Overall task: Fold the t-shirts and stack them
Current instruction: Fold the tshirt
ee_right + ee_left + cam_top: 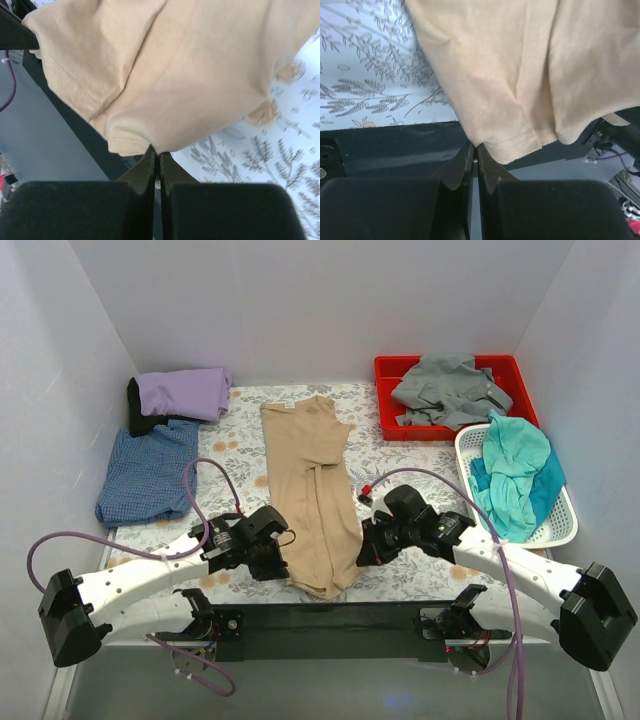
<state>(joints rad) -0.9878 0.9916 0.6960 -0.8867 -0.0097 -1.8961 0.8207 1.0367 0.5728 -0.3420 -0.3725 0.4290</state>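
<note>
The tan t-shirt point(312, 490) lies folded into a long narrow strip down the middle of the table, its hem at the near edge. My left gripper point(280, 565) is shut on the hem's left corner point(485, 142). My right gripper point(362, 552) is shut on the hem's right corner point(150, 142). A folded lavender shirt point(185, 392) and a textured blue shirt point(148, 475) lie at the far left. A grey shirt point(450, 390) sits in the red bin. A teal shirt point(515, 475) lies in the white basket.
A red bin point(385, 400) stands at the back right and a white basket point(560, 530) at the right. A black item point(135, 410) lies under the lavender shirt. The floral cloth point(395, 465) covers the table. A black bar point(330, 625) runs along the near edge.
</note>
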